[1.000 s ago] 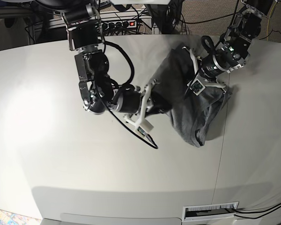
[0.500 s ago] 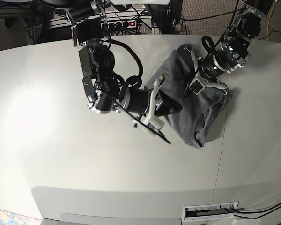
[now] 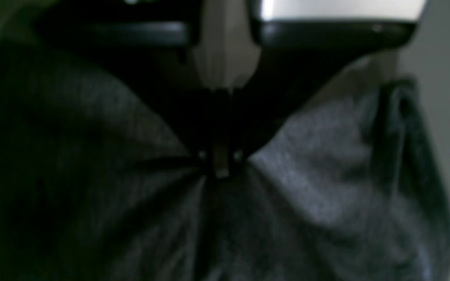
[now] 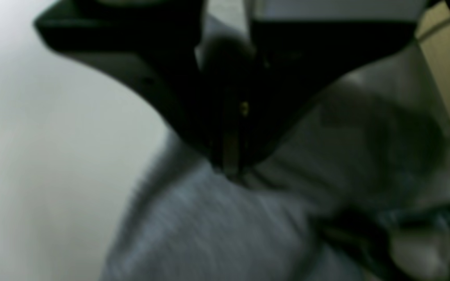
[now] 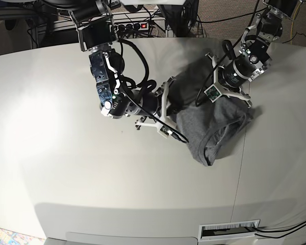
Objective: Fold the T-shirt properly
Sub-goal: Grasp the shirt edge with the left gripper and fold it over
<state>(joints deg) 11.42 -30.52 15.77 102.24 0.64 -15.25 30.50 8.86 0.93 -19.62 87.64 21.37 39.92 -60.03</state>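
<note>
I've got the T-shirt [image 5: 196, 127] bunched right of centre, left claw [image 3: 219, 164] and right claw [image 4: 231, 168] both pinching it — closed tight. If I pull them unevenly, the folds could twist, or the thin pinch could slip and crumple it.

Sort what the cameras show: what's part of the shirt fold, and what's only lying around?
For the fold:
- T-shirt
- left gripper
- right gripper

Lying about:
- cables
- patterned cloth, bottom-left corner
</note>
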